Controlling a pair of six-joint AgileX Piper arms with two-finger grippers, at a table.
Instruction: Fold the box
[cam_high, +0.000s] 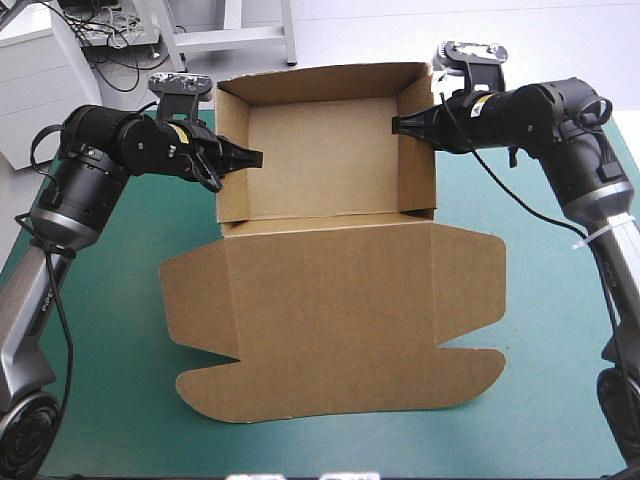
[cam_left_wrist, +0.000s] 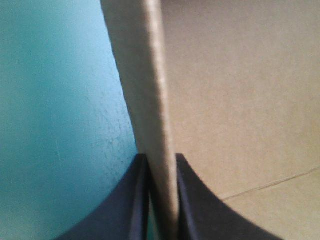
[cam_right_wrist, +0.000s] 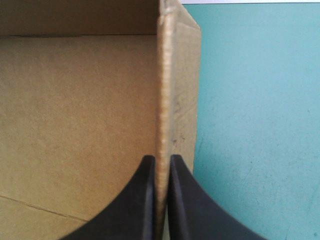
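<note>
The box (cam_high: 330, 300) is held up as an open tray over the far middle of the teal-green cover (cam_high: 100, 300), its lid open toward the near edge, with the left gripper (cam_high: 256, 157) clamped on its left wall and the right gripper (cam_high: 398, 124) clamped on its right wall.
</note>
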